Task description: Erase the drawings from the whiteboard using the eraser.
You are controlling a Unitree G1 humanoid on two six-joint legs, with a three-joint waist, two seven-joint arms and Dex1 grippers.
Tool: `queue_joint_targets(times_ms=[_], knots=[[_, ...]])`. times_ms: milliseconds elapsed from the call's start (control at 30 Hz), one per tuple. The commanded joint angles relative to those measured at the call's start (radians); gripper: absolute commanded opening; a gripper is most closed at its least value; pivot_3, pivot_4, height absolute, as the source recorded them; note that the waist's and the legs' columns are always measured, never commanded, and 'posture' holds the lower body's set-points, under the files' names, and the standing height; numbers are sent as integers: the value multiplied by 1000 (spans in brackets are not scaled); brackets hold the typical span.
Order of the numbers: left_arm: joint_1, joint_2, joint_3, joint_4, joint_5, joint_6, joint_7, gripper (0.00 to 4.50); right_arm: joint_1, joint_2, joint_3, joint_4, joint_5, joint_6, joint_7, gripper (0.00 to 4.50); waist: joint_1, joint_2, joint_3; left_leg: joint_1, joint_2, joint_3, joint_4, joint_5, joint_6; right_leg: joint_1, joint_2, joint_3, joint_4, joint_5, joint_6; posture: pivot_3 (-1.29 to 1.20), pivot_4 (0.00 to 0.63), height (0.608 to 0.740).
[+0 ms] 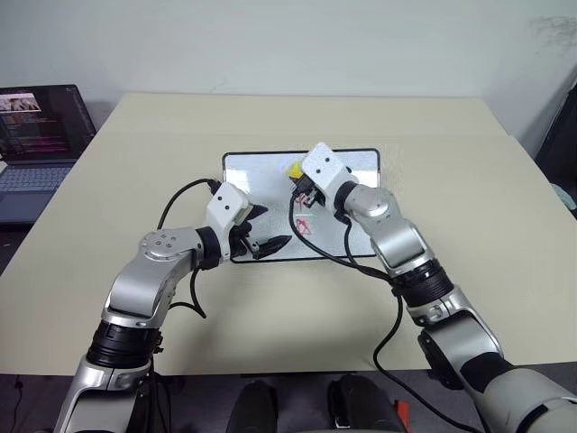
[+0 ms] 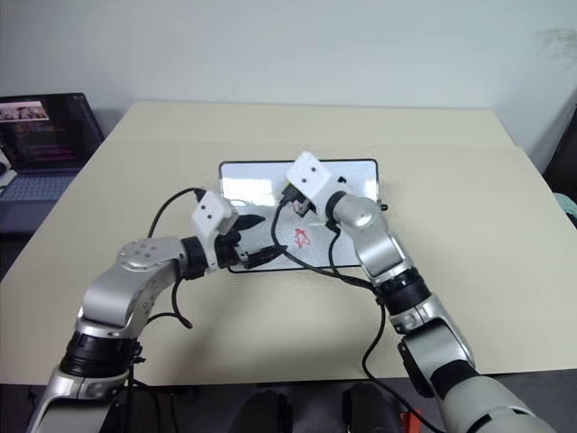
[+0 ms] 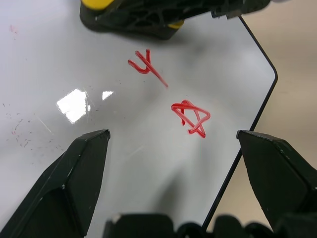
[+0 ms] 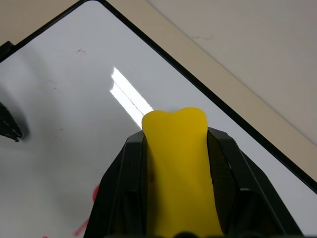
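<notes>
Progress: roughly a third in | two red drawings (image 3: 190, 116) left on whiteboard (image 1: 261, 167), lying on worktop (image 1: 126, 153) | right gripper (image 4: 178, 148) jaws clamp yellow eraser (image 4: 178, 163) above them | left gripper (image 3: 173, 144) jaws wide, empty

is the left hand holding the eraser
No, the left hand hangs open and empty over the whiteboard, while the yellow eraser sits clamped in the right hand.
</notes>
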Motion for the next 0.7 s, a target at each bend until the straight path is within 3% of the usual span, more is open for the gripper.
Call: queue_joint_targets(times_ms=[33, 133, 400, 567, 700], knots=[[-2, -1, 6, -35, -10, -20, -6, 4500, 10, -25, -19, 0, -5, 24, 2, 1302, 0, 0, 0, 0, 0, 0, 0, 0, 0, 0, 0, 0, 0, 0, 0, 0, 150, 740], [-1, -1, 6, -33, -10, -20, -6, 4500, 50, -33, -24, -30, 11, 48, 18, 1302, 2, 0, 0, 0, 0, 0, 0, 0, 0, 0, 0, 0, 0, 0, 0, 0, 150, 740], [18, 3, 45, -35, -24, -10, 12, 4500, 78, 38, -228, -232, 264, 158, 35, 1301, 0, 0, 1, -1, 1, -1, 0, 0, 0, -1, -1, 0, 0, 0, 0, 0, 150, 740], [58, 19, 71, -73, -44, 16, 12, 4500, 157, -68, -243, -424, 347, 242, 120, 1301, 0, 0, 1, -8, 1, -2, 0, 0, 0, -5, -1, -1, -2, 0, 0, 0, 150, 740], [99, 44, 107, -84, -51, 14, 7, 4500, 307, -215, -220, -599, 392, 264, 224, 1301, 3, 0, 1, -10, 0, -2, 0, -1, 1, -5, -2, -2, -4, -1, 1, 0, 150, 740]])
